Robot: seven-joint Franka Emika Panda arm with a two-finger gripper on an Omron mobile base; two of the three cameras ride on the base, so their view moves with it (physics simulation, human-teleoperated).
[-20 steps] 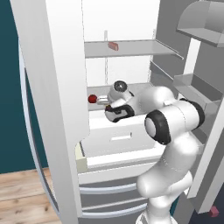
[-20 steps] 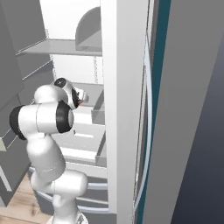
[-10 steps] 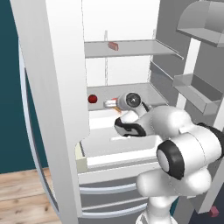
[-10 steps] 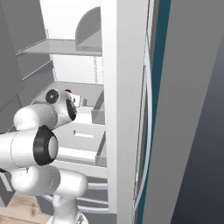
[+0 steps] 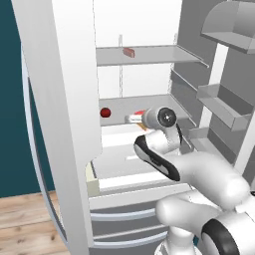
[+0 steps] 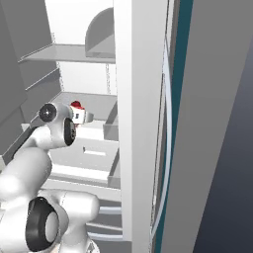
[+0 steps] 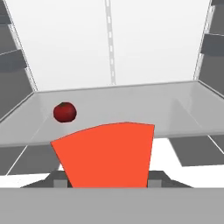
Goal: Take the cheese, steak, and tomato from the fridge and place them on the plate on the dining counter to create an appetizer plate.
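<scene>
Gripper [image 7: 107, 181] pinches the flat-faced orange cheese [image 7: 105, 153] wedge; glossy round tomato [image 7: 64, 112] rests on smooth shelf [image 7: 175, 109]

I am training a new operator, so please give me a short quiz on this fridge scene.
1. True or false: the steak lies beside the tomato.
2. What does the end effector hold? A) tomato B) cheese C) nothing
3. Fill in: the fridge door stands ____.
Key: 1 false, the steak lies on the upper shelf, the tomato one level lower; 2 B, the orange wedge sits in its grip; 3 open.
</scene>
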